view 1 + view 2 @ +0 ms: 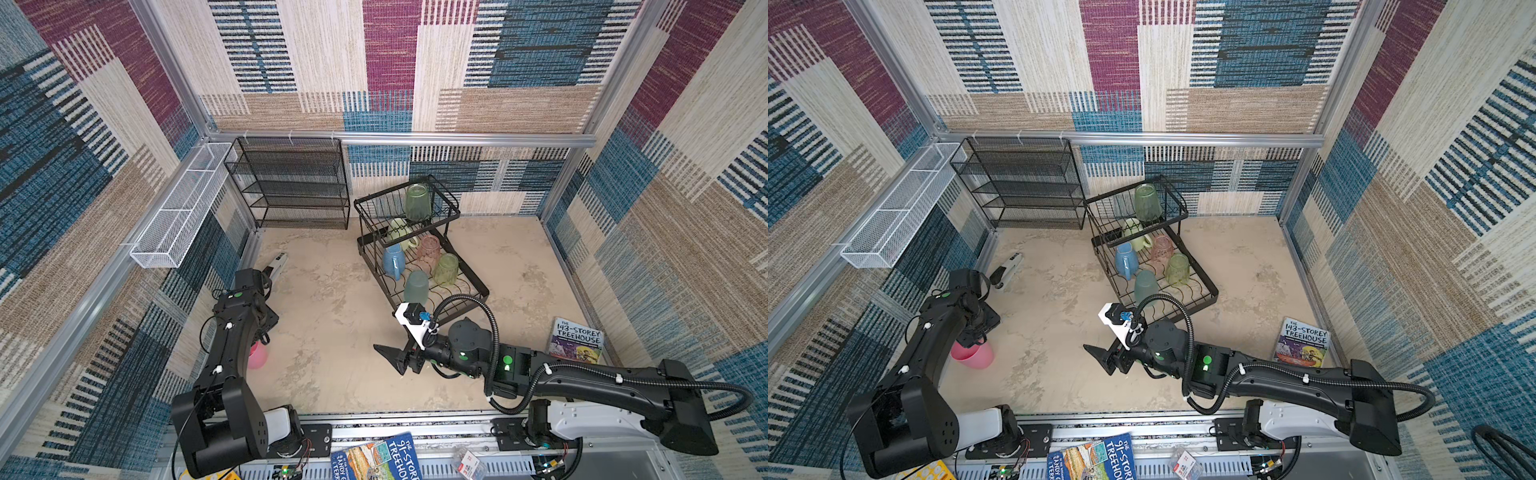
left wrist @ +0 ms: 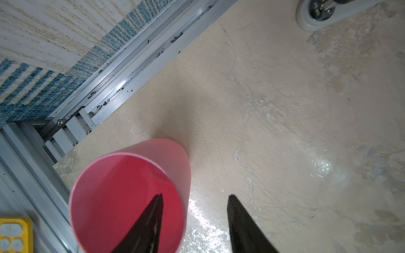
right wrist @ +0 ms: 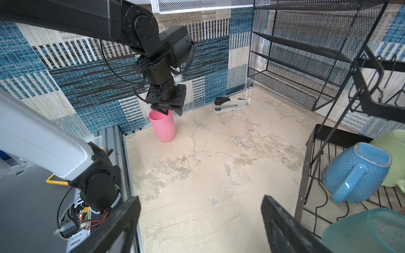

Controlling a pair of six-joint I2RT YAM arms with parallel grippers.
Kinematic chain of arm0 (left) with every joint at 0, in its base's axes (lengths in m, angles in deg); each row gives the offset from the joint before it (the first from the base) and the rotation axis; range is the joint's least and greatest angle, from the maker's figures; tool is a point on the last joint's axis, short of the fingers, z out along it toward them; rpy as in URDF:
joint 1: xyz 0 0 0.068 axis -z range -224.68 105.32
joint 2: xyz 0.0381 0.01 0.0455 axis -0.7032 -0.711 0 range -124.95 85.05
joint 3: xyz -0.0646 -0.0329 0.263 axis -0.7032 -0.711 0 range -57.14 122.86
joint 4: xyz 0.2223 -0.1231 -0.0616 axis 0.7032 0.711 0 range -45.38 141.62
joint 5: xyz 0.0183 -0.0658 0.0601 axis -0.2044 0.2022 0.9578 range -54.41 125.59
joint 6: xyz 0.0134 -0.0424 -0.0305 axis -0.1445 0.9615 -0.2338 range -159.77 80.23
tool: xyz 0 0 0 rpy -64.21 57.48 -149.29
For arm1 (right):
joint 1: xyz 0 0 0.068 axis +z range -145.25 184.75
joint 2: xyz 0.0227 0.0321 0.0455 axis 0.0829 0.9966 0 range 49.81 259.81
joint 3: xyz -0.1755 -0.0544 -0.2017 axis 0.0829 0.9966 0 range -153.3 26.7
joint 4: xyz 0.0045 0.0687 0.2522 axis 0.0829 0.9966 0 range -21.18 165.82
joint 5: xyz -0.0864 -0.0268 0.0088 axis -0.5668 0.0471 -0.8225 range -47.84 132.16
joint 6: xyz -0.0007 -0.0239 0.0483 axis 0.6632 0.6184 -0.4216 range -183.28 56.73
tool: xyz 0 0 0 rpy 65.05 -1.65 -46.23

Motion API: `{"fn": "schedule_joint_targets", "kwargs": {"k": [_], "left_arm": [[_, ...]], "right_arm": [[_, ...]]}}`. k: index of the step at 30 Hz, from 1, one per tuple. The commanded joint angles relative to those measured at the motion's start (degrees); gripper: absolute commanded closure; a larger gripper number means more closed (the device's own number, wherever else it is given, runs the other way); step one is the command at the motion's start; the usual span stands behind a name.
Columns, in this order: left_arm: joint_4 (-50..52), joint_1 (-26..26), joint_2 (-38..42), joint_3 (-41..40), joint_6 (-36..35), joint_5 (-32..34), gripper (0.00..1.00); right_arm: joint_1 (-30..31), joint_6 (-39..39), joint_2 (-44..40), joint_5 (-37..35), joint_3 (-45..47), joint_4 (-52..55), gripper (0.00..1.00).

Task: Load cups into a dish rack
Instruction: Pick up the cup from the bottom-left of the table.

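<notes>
An opaque pink cup (image 1: 973, 355) (image 3: 163, 127) stands mouth up on the table by the left wall. My left gripper (image 2: 196, 195) hangs over its rim and is open. One finger (image 2: 151, 219) is inside the cup (image 2: 131, 197). The other finger (image 2: 243, 225) is outside, with a gap to the wall. The black wire dish rack (image 1: 482, 291) holds a green tumbler (image 1: 417, 202) in its upper basket. Its lower tray carries a pale green mug (image 1: 401, 235), a blue mug (image 1: 392, 262), and pink (image 1: 429, 251), green (image 1: 446, 268) and teal (image 1: 415, 286) tumblers. My right gripper (image 3: 199, 199) (image 1: 388, 358) is open and empty in front of the rack.
A stapler (image 1: 276, 266) lies near the left wall behind the left arm. A black mesh shelf unit (image 1: 291, 187) stands at the back, and a white mesh trough (image 1: 183, 208) hangs on the left wall. One book (image 1: 575, 340) lies at the right, another (image 1: 378, 457) at the front edge.
</notes>
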Motion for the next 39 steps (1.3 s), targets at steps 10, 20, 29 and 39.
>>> {"fn": "schedule_joint_targets", "kwargs": {"k": [10, 20, 29, 39], "left_arm": [[-0.4, -0.5, -1.7, 0.3, 0.4, 1.8, 0.71], [0.2, -0.6, -2.2, 0.0, 0.6, 3.1, 0.81], [0.3, -0.6, -1.2, 0.1, 0.6, 2.5, 1.00], [-0.2, 0.2, 4.0, -0.3, -0.7, -4.9, 1.00]], "right_arm": [[0.1, -1.0, -1.8, -1.9, 2.3, -2.7, 0.11], [0.1, -0.7, -1.9, -2.0, 3.1, -3.8, 0.11], [0.1, -0.8, -2.9, -2.9, 3.2, -3.5, 0.11], [0.1, -3.7, -2.5, -5.8, 1.9, -0.9, 0.11]]}}
